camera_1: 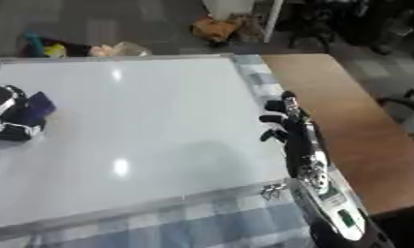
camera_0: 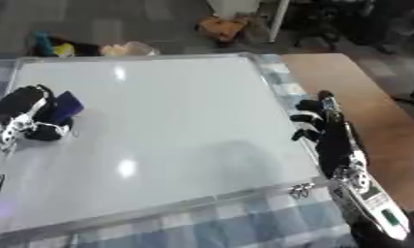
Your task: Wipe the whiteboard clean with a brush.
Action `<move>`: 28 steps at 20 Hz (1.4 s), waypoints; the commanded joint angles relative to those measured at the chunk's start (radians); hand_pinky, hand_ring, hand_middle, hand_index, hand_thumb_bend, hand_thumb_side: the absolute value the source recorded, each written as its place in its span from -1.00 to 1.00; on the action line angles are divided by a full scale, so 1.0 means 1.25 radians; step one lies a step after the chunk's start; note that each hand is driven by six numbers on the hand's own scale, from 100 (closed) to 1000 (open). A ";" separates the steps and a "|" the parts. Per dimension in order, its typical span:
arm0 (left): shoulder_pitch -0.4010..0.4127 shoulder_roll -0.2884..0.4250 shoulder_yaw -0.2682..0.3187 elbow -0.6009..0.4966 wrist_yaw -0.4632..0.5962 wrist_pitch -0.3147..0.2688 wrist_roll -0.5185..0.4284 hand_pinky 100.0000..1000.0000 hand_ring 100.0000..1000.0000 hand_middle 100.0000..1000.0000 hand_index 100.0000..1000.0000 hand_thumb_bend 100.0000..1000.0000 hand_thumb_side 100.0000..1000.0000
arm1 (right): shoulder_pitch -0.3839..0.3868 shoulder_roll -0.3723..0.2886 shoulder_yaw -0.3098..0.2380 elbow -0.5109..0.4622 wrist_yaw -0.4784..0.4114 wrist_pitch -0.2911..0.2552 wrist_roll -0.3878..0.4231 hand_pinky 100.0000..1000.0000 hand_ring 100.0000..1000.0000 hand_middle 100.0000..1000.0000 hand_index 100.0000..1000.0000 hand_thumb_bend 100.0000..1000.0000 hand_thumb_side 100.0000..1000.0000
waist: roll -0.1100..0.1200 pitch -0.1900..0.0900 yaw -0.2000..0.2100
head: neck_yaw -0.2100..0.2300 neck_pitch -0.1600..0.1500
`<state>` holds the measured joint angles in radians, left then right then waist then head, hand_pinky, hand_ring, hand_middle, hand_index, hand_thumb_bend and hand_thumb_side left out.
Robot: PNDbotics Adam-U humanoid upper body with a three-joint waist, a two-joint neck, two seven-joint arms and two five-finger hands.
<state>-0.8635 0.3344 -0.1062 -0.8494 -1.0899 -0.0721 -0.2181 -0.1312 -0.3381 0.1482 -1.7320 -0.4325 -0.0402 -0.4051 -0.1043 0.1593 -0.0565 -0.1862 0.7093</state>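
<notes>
A large whiteboard [camera_0: 159, 131] lies flat on the table, its surface white with glare spots and a small dark curved mark just right of my left hand's fingertips. At its left edge my left hand [camera_0: 27, 116] is curled round a dark blue brush [camera_0: 67, 106], which rests on the board. My right hand [camera_0: 316, 121] hovers at the board's right edge, over the metal frame, fingers curled and holding nothing.
A blue and white checked cloth [camera_0: 244, 223] lies under the board and shows along the front and right. The brown wooden tabletop [camera_0: 362, 101] runs to the right. Bags and clutter [camera_0: 223, 26] sit on the floor beyond the far edge.
</notes>
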 commanded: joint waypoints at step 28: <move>0.039 -0.019 -0.135 -0.132 0.095 -0.101 -0.193 -0.01 0.02 -0.04 -0.54 0.32 -0.35 | -0.004 -0.011 -0.007 -0.021 0.002 0.002 0.006 -0.46 0.13 0.20 0.22 -1.00 0.54 | -0.004 -0.002 -0.008 | 0.009 -0.010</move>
<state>-0.8197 0.3275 -0.2473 -1.0106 -0.9691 -0.1870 -0.4485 -0.1309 -0.3380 0.1481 -1.7331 -0.4325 -0.0362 -0.4007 -0.1121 0.1625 -0.0629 -0.1772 0.7091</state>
